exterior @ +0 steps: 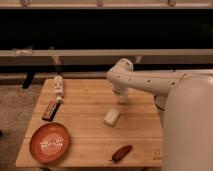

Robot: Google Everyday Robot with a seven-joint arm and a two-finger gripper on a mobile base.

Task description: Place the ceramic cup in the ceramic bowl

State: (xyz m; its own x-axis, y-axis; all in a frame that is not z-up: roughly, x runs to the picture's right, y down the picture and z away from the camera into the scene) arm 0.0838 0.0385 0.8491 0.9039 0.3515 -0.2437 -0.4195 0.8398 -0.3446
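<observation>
The ceramic bowl (49, 142), a wide orange-red dish with a pale speckled centre, sits at the front left corner of the wooden table (90, 102). My gripper (121, 98) hangs at the end of the white arm over the table's middle right, just behind a pale rectangular block (112, 117). The ceramic cup does not show as a separate thing. The gripper's white lower end could hide it, and I cannot tell whether anything is held.
A white oblong object (58, 88) lies at the table's back left, with a dark flat bar (51, 110) in front of it. A reddish-brown elongated item (121, 152) lies near the front edge. My white body (187, 130) fills the right side. A railing runs behind.
</observation>
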